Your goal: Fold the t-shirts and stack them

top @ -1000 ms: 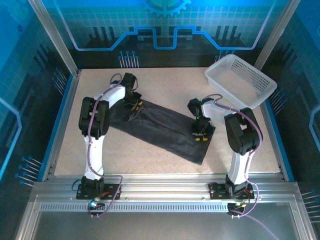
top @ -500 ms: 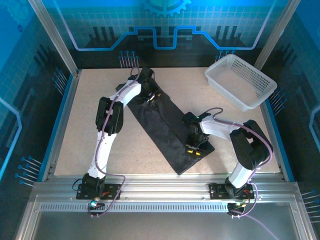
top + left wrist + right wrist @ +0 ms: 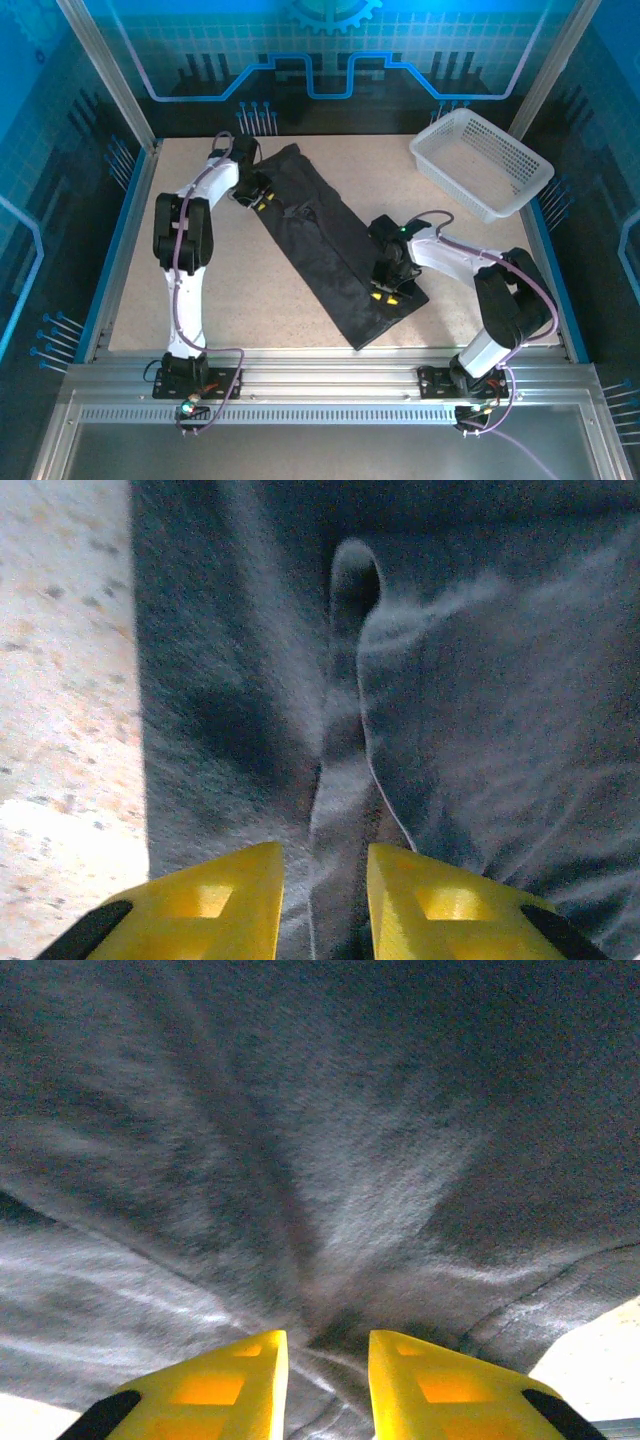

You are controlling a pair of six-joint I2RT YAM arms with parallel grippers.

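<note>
A dark charcoal t-shirt (image 3: 322, 242), folded into a long narrow strip, lies diagonally across the table from back left to front right. My left gripper (image 3: 262, 201) is at its back-left end, part open over a raised ridge of cloth (image 3: 338, 780) that runs between the yellow fingers (image 3: 215, 900). My right gripper (image 3: 386, 293) is at the front-right end, part open over bunched cloth (image 3: 330, 1300), with wrinkles fanning out from between the fingers. In the wrist views the left gripper (image 3: 325, 905) and the right gripper (image 3: 328, 1385) both have fabric filling the gap.
A white lattice basket (image 3: 481, 166) stands tilted at the back right corner. Speckled beige tabletop (image 3: 240, 290) lies bare left and in front of the shirt. Metal frame posts and blue walls border the table.
The shirt strip has swung from lying nearly left-to-right to a steeper diagonal. The left gripper went toward the back, then came back left; the right gripper shifted a little nearer.
</note>
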